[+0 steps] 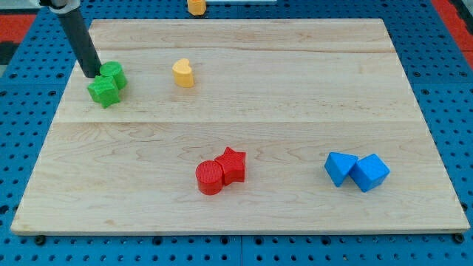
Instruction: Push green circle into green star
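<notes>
Up near the board's (414, 111) far left corner, the two green pieces sit pressed together: the green circle (113, 74) lies just toward the view's top and right of the green star (103, 91), and they look to be touching already, though the exact seam is hard to read at this size. The tip (93, 74) is right there at the circle's left flank, on the side facing the board's left edge, seemingly in contact with it or a hair off. And that is the whole question for the next move: the star lies down and slightly left of the circle, so a shove from where the tip now stands would send the circle toward the view's right, along the star and not into it; to drive it home the tip would want to come round to the circle's upper right. The rod leans up and away to the view's top left, its upper end running out of frame. There is no claw to speak of here, just a bare rod that cannot grip or release anything. Elsewhere, a yellow block (183, 73) stands near the far edge, a red circle (209, 177) and red star (233, 164) huddle near the close edge, and two blue blocks (356, 170) sit toward the near right corner.
</notes>
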`<state>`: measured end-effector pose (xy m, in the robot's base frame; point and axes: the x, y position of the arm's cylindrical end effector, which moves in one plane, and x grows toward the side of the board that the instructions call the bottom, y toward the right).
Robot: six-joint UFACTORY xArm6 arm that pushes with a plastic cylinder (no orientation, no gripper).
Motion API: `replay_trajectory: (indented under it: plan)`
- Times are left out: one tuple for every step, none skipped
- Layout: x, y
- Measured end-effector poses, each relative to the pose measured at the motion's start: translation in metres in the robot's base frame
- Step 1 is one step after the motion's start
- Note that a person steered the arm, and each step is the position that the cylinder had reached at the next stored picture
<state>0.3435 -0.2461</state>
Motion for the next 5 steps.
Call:
replay_trajectory:
  plan:
    - [-0.031, 0.014]
    - [-0.033, 0.021]
    - [-0.003, 0.021]
    - [0.007, 0.014]
    - [-0.007, 0.014]
